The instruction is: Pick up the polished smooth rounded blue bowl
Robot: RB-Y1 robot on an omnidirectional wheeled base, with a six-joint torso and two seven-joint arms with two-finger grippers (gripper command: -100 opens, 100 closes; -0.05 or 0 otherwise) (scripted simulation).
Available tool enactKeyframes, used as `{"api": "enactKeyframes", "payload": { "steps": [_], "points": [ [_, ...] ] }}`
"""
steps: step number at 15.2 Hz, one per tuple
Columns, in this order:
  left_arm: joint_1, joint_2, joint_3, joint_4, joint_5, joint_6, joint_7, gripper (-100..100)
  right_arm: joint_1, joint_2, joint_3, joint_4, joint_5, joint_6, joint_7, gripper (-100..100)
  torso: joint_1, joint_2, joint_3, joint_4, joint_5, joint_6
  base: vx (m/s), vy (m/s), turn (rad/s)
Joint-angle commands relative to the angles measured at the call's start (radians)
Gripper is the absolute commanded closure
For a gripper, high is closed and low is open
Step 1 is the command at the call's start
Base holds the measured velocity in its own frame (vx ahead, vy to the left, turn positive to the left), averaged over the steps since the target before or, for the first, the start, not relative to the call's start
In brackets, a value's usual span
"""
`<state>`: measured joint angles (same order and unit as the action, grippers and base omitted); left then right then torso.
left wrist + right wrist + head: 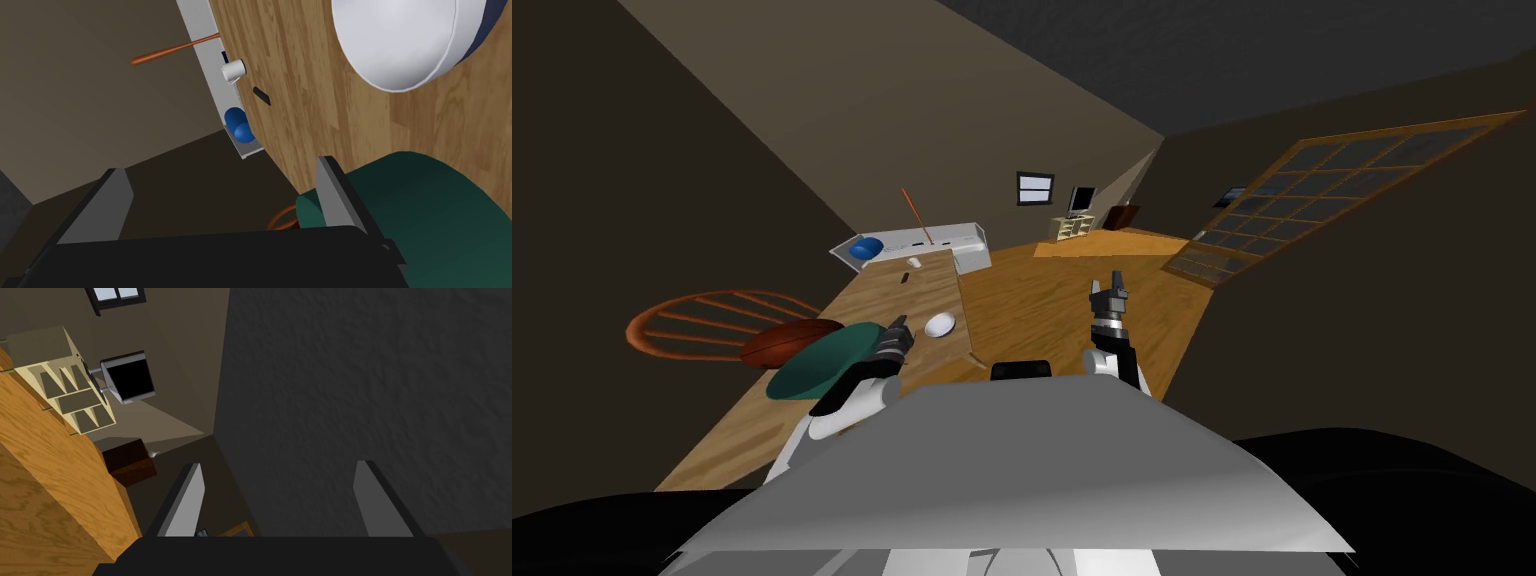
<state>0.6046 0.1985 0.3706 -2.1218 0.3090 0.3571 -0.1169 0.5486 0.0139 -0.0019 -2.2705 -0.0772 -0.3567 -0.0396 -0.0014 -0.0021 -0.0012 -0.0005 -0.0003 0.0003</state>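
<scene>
The blue bowl (864,249) sits on the wooden table, with a long white unit (942,238) beyond the table's far end. In the left wrist view the blue bowl (237,125) is large and near, at the top right, on the table. My left gripper (897,335) hovers over the near part of the table, open (220,200) and holding nothing, close to the bowl. Out over the floor, my right gripper (1110,290) is raised, open (280,498) and empty.
On the table lie the blue bowl, a white mug (914,262) and a small dark item (904,277). A dark green round thing (827,358) lies right beside my left gripper. A wooden chair (712,318) stands left of the table. An orange stick (916,214) leans at the unit.
</scene>
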Motion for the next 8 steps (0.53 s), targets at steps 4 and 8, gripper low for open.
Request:
{"api": "enactKeyframes", "payload": {
  "steps": [4,8],
  "points": [
    [0.012,0.001,0.033,0.020,0.023,0.104,-0.002,-100,0.000,0.000,0.000,0.000,0.000,0.000,0.000,0,0.000,0.000,0.000,0.000,0.000,0.000,0.043,-0.012,-0.115],
    [0.019,-0.002,0.058,0.030,0.038,0.172,-0.004,-100,0.000,0.000,0.000,0.000,0.000,0.000,0.000,0,0.001,0.000,0.000,0.000,0.000,0.000,0.034,-0.002,-0.111]
  ]
}}
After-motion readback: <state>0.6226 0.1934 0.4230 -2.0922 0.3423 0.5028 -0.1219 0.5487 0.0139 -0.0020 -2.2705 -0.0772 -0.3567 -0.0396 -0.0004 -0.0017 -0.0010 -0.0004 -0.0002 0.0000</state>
